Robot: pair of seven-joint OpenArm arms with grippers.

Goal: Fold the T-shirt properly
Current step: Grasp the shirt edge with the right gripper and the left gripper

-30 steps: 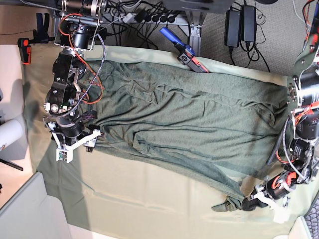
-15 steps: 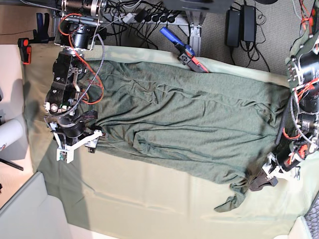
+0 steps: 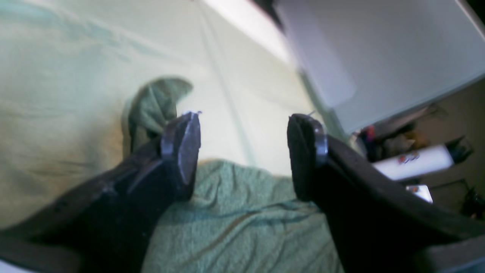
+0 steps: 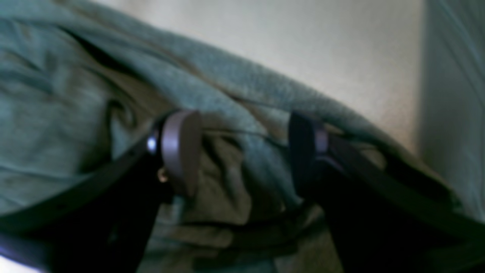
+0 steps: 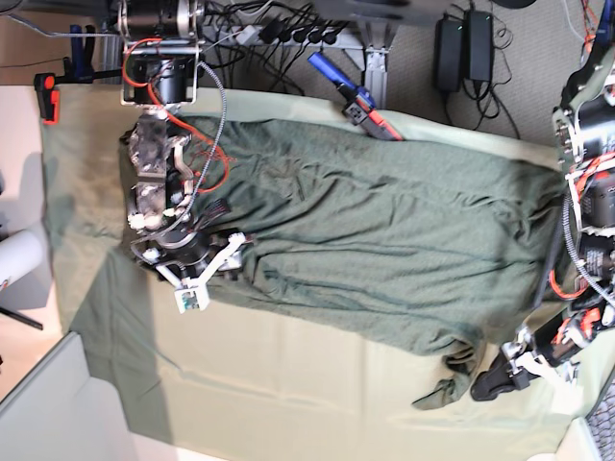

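Note:
The dark olive T-shirt lies spread across the pale mint table cloth, wrinkled, with one sleeve end bunched near the front. My left gripper hovers just right of that sleeve end. In the left wrist view the left gripper is open and empty, above shirt fabric, with the sleeve end lying beyond its left finger. My right gripper is over the shirt's left front edge. The right wrist view shows the right gripper open, its jaws straddling a raised fold of the T-shirt.
A blue-handled clamp rests at the table's far edge, an orange and black clamp at the far left corner. Cables and power bricks lie on the floor beyond. A white bin stands off the table's near left corner.
My left gripper opened, let go of the sleeve end and drew back from it. My right arm swung inward onto the shirt's left front edge, its jaws still wide.

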